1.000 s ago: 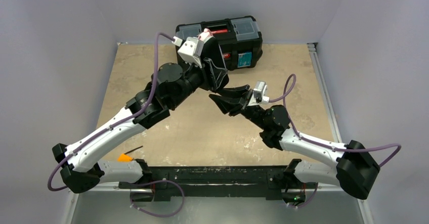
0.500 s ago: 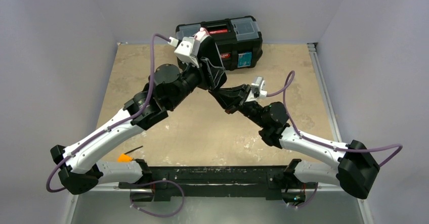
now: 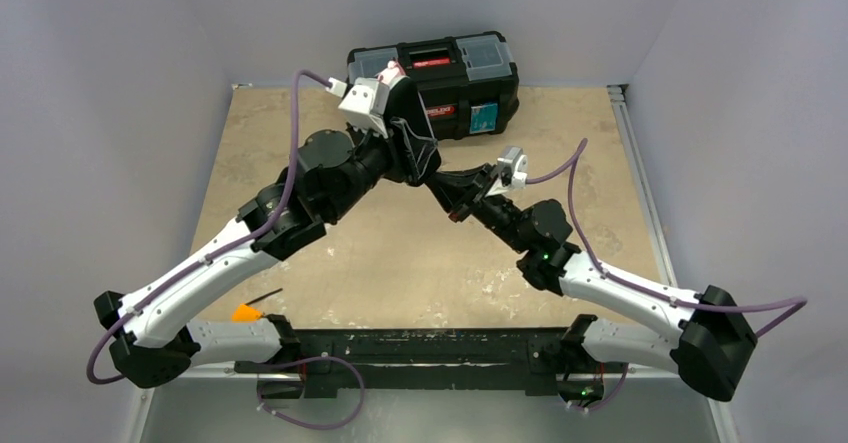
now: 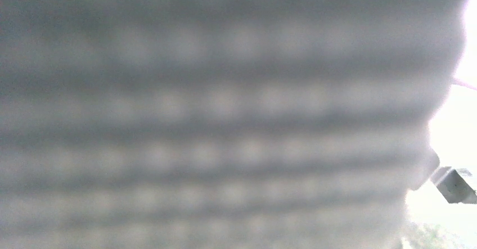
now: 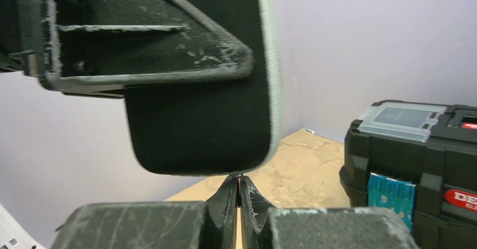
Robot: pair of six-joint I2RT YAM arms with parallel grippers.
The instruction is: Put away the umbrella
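My left gripper (image 3: 408, 145) holds a dark oblong case with a grey rim (image 3: 404, 113) up in the air in front of the toolbox. The case (image 4: 225, 114) fills the left wrist view as a grey woven blur and hides the fingers there. A small pale pink bit (image 3: 393, 67) that looks like the umbrella shows at the case's upper end; the rest is hidden. My right gripper (image 5: 239, 180) sits just under the case's (image 5: 197, 125) rounded lower end. It is shut, with a thin pink-red sliver pinched between the tips. From above, the right gripper (image 3: 437, 181) touches the case's lower end.
A black toolbox (image 3: 450, 78) with clear lid compartments, a red label and a blue sticker (image 5: 391, 195) stands shut at the back of the tan table (image 3: 400, 253). A small orange object (image 3: 245, 312) lies near the left arm's base. Grey walls close in on all sides.
The right gripper has shut at the case's lower end. The left gripper has drawn the case slightly left.
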